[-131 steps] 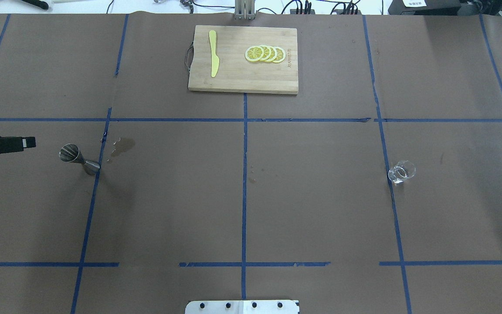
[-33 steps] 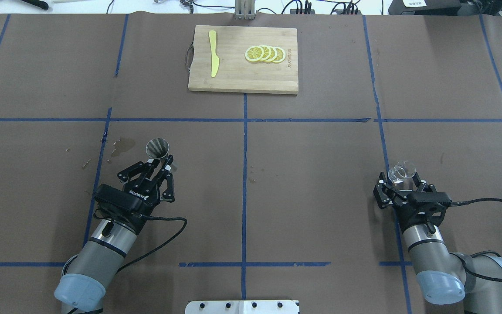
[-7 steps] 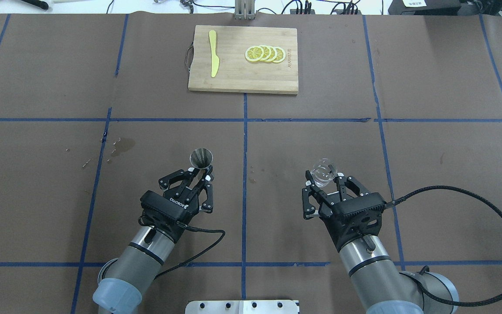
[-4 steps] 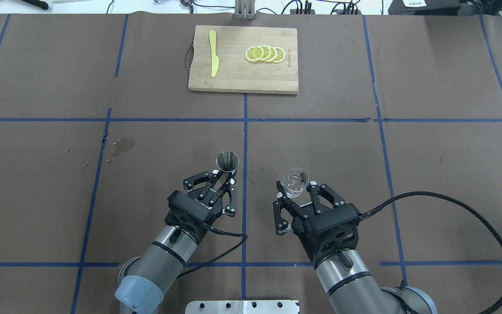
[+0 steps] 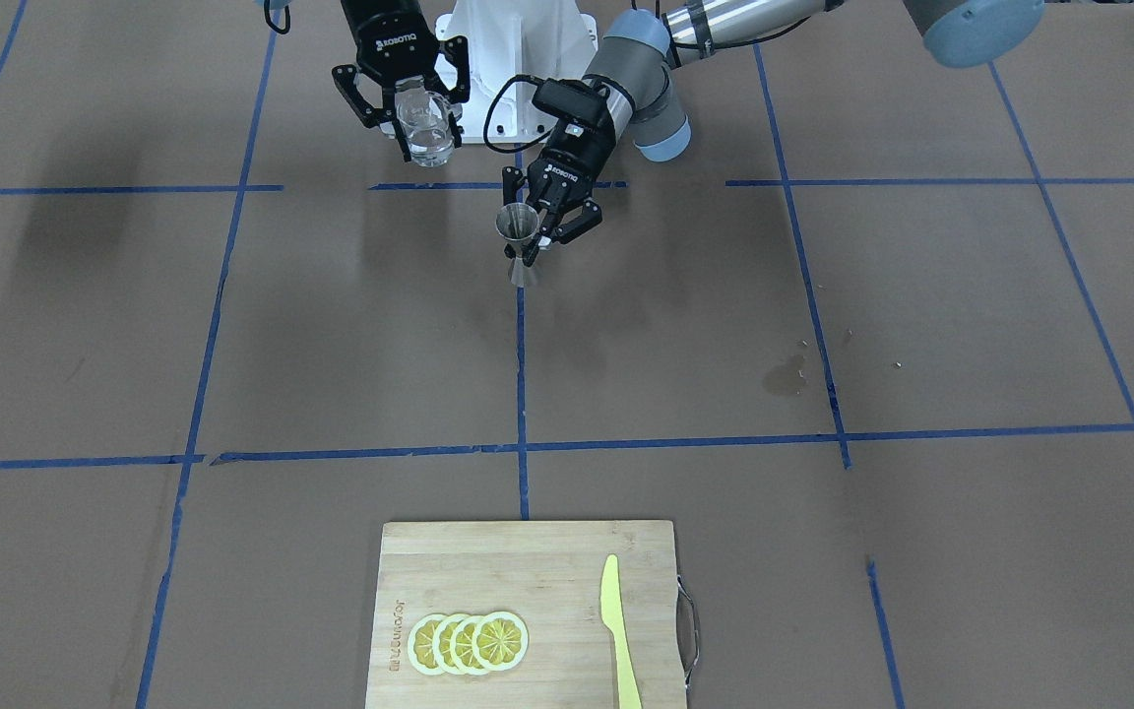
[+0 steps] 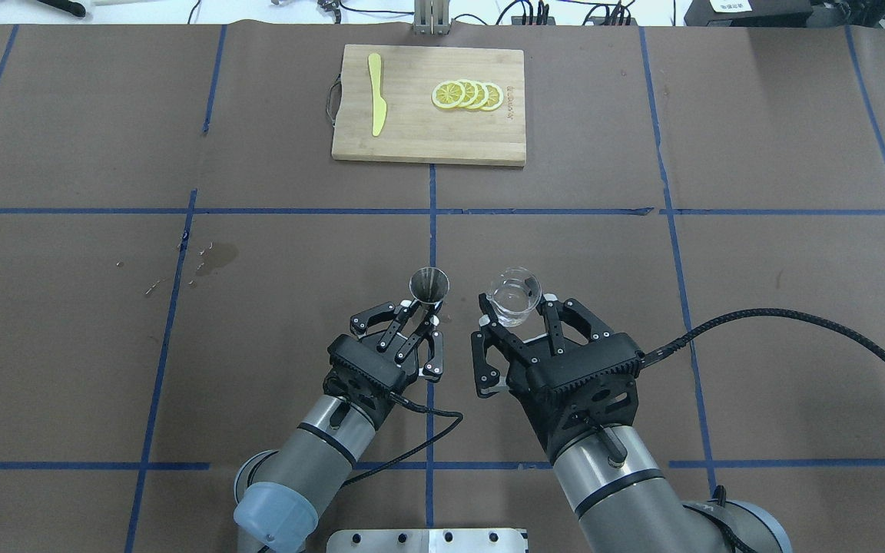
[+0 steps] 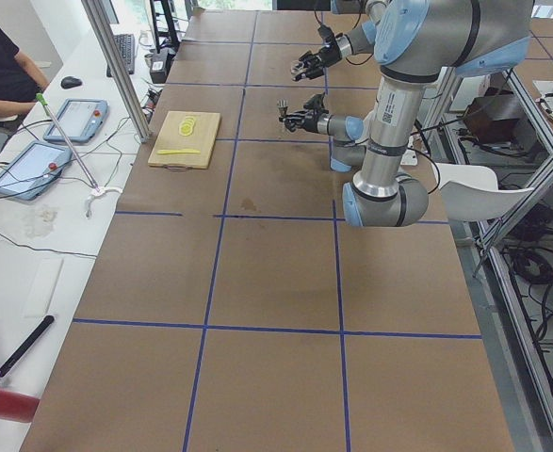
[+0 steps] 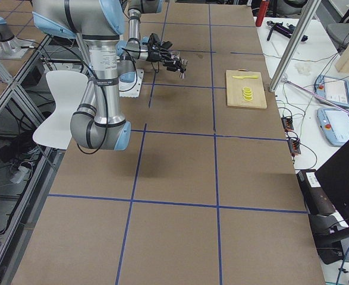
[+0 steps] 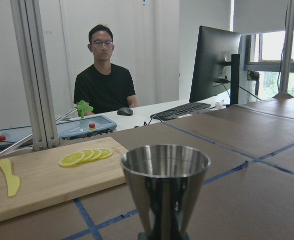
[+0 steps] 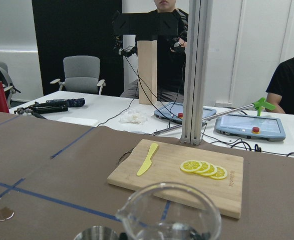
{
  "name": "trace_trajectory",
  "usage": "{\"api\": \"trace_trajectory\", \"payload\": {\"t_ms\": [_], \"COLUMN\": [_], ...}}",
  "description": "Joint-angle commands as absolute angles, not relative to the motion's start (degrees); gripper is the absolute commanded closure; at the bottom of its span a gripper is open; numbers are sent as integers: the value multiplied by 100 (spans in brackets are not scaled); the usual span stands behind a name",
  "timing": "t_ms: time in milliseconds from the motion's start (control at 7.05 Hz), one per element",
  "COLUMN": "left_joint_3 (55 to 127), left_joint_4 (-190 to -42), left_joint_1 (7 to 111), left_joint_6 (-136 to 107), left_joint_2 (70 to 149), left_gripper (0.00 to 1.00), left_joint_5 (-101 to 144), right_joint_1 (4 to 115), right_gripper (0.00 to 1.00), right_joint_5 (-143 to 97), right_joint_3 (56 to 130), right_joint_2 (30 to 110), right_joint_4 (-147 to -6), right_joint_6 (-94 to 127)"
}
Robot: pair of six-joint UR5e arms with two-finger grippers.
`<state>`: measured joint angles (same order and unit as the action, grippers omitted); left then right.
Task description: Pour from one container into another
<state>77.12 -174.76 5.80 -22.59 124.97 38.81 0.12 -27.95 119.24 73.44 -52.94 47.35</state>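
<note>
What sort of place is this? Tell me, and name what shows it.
Probably a robotics lab. A left arm and right arm reach over a table gridded in blue tape, with teach pendants and a monitor beside it.

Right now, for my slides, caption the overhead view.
Left gripper holds the jigger upright beside the glass cup in the right gripper.

Upright jigger (image 6: 429, 285) beside clear cup (image 6: 514, 298)

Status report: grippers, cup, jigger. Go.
Left gripper shut on jigger, upright. Right gripper shut on glass cup, upright beside jigger, not yet tipped. Nothing between them.
</note>
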Motion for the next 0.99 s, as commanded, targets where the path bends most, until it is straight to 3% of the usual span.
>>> {"api": "trace_trajectory", "payload": {"t_ms": [0, 851], "left_joint_3": [7699, 7462], "left_joint_4": [-17473, -17377], "left_joint_1": [580, 580], "left_joint_6": [-2259, -2259], "left_joint_2": [12507, 12761], "left_gripper": [100, 100], "left_joint_5": [3885, 4025], "right_joint_1": [149, 527], "right_gripper": [100, 100], "right_joint_5": [-2821, -3234], "right_joint_3": [11944, 11944], "right_joint_2": [7339, 6952], "right_joint_4": [-5361, -6941], "right_joint_6": [4737, 4737]}}
